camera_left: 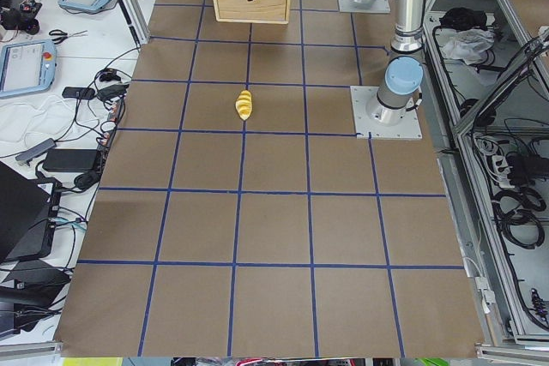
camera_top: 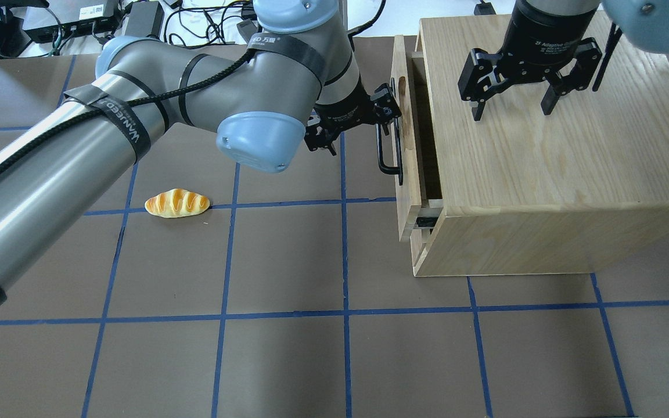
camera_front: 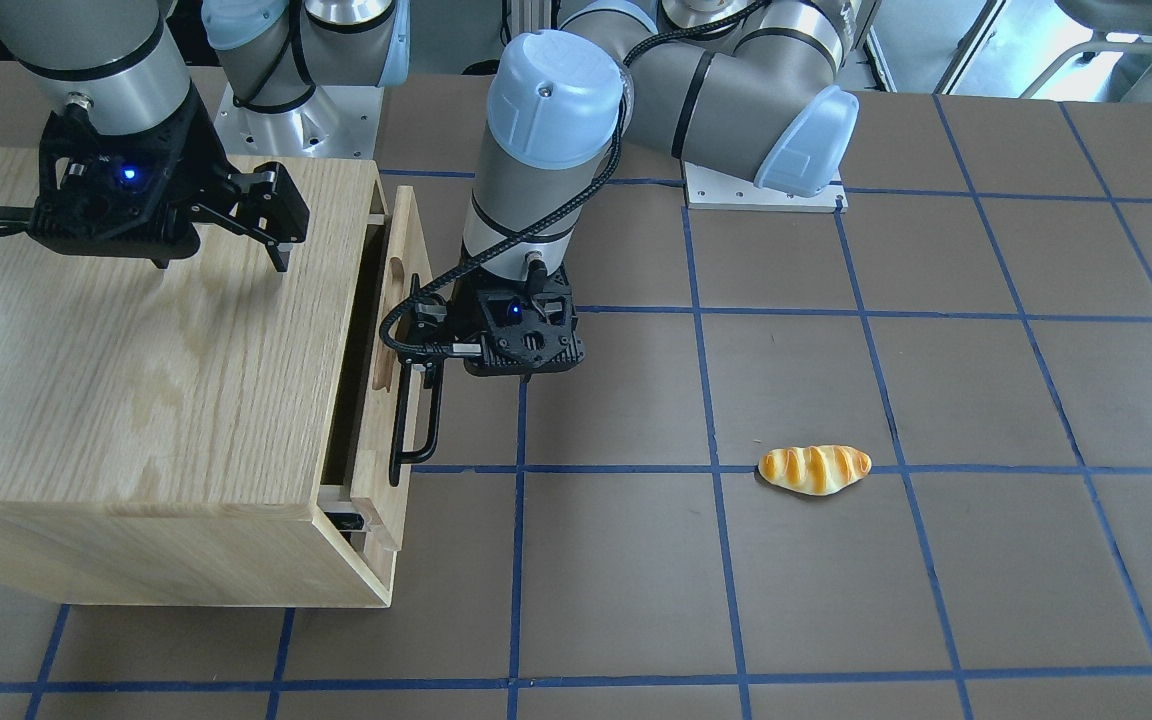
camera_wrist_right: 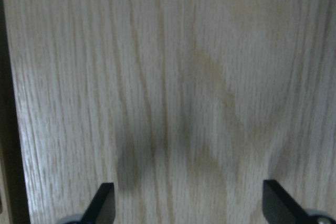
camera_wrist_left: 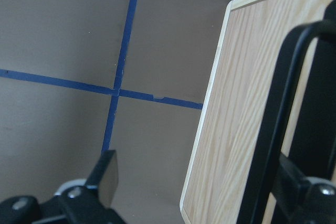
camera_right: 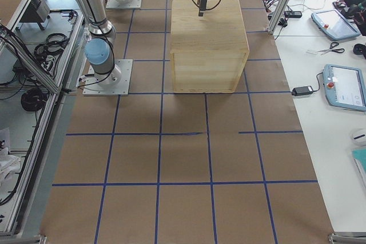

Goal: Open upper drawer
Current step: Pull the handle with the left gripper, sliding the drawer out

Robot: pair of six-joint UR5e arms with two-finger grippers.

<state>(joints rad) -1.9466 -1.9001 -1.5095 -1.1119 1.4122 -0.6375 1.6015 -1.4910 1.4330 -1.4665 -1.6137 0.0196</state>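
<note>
The upper drawer (camera_front: 404, 235) stands a little out of the oak cabinet (camera_front: 136, 380), with a dark gap behind its front panel (camera_top: 407, 151). Its black bar handle (camera_front: 414, 425) runs along the panel. My left gripper (camera_front: 426, 345) is open at the handle's upper part (camera_top: 387, 110). In the left wrist view the bar (camera_wrist_left: 278, 108) passes between the fingers, close to the right one (camera_wrist_left: 302, 187). My right gripper (camera_top: 513, 107) is open and empty just above the cabinet top (camera_wrist_right: 173, 77).
A bread roll (camera_front: 814, 469) lies on the brown table left of the cabinet in the overhead view (camera_top: 176, 203). The cabinet also shows in the exterior right view (camera_right: 209, 32). Blue tape lines grid the table.
</note>
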